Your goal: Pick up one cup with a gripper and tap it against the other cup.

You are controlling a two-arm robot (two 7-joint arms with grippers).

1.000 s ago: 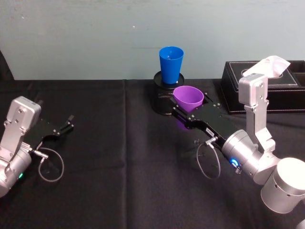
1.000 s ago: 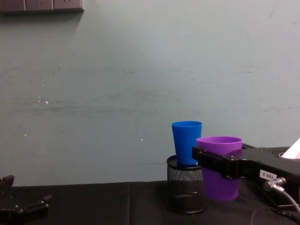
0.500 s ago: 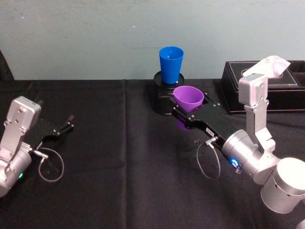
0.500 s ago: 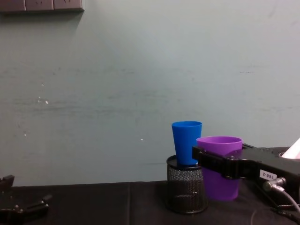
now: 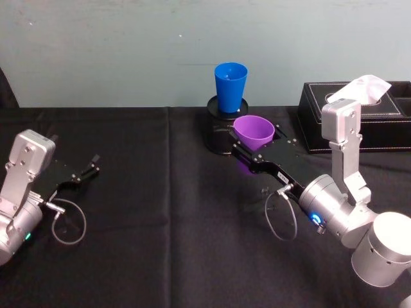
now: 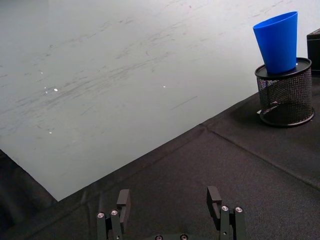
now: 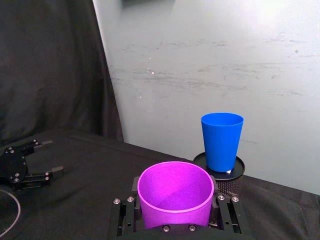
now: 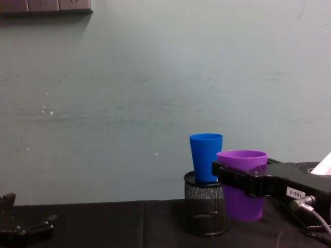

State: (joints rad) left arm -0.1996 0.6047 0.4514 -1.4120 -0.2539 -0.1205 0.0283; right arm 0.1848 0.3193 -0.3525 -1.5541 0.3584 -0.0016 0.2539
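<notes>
A black-draped counter runs up to a pale wall. At its far right corner sits a black box with a white sheet poking up from it.

The right arm, grey with a blue ring light, reaches in from the right toward the middle of the counter. The left arm lies low at the left edge, well apart from everything else.

A black mesh pen holder stands near the back, just left of the box. The blue cup stands upright on its flat, closed top, base resting on that surface.

The purple cup is upright, mouth up, held clear of the counter in front of the pen holder and slightly to its right. It is close to the blue cup, with a small gap in the head view.

The right hand is clenched on the purple cup, one finger on each side of its wall below the rim. The left hand is released, its fingers spread with nothing between them.
</notes>
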